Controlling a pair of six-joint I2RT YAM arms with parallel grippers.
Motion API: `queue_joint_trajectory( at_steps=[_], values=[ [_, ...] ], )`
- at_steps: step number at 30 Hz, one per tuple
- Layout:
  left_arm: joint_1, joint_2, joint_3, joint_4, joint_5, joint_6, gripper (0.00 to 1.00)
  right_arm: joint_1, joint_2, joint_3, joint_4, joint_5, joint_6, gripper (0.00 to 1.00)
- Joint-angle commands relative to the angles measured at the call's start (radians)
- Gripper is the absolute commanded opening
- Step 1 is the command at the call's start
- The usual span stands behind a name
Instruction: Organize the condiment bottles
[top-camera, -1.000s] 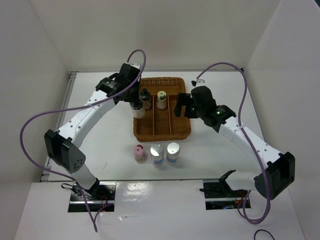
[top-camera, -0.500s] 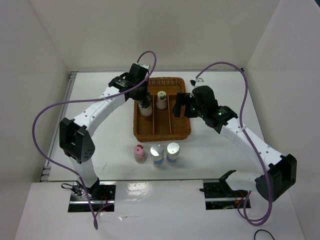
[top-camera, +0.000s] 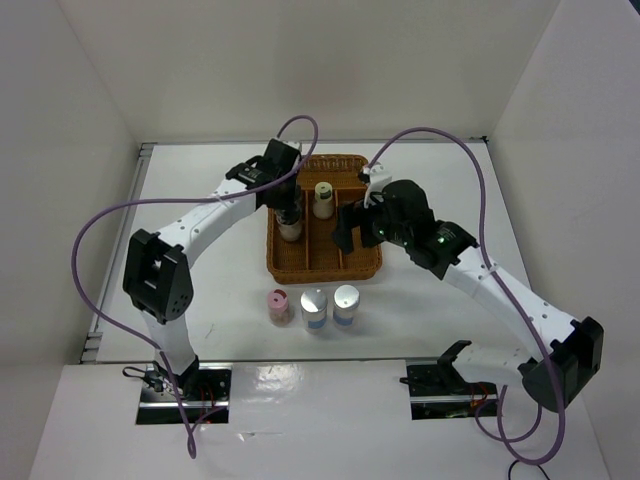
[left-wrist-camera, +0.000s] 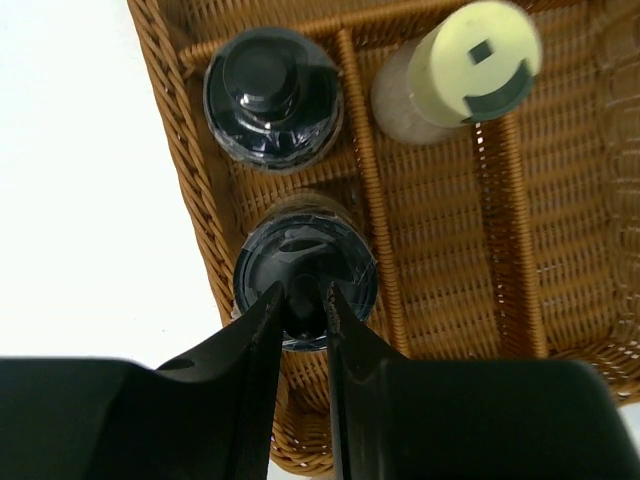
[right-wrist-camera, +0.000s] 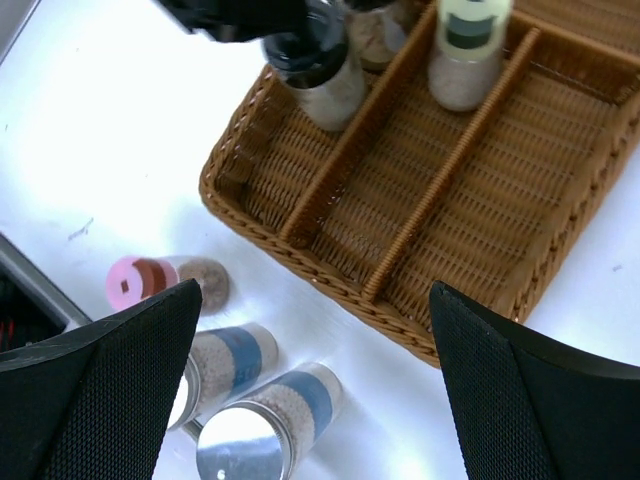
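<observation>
My left gripper (left-wrist-camera: 302, 300) is shut on the knob of a black-capped shaker (left-wrist-camera: 305, 275), which stands in the left compartment of the wicker tray (top-camera: 360, 262); this shaker also shows in the top view (top-camera: 290, 228). A second black-capped shaker (left-wrist-camera: 272, 95) stands just behind it. The yellow-green-capped shaker (top-camera: 323, 192) stands in the middle compartment. The pink-capped shaker (top-camera: 277, 303) and two silver-topped, blue-banded shakers (top-camera: 314, 307) (top-camera: 346, 301) stand in a row on the table in front of the tray. My right gripper (top-camera: 356, 228) is open and empty above the tray's right side.
The tray has three long compartments split by two dividers (right-wrist-camera: 455, 170). White walls enclose the table at the back and both sides. A metal rail (top-camera: 143, 170) runs along the table's left edge.
My left gripper has carried the black-capped shaker from the tray's left rim into the left compartment. My right gripper has swung left and now hangs over the tray's right side.
</observation>
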Motion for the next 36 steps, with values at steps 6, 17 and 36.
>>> queue_joint_trajectory(
  at_steps=[6,17,36],
  values=[
    [-0.004,0.002,-0.05,0.116,-0.042,0.001,0.3,0.095,-0.009,0.018,0.081,-0.082,-0.142,0.98],
    [0.017,-0.151,-0.05,0.07,0.0,-0.072,0.94,0.207,-0.029,0.007,0.115,-0.041,-0.213,0.98],
    [0.29,-0.705,-0.264,-0.091,-0.011,-0.125,0.99,0.54,0.351,0.148,0.106,0.088,-0.251,0.98]
  ],
)
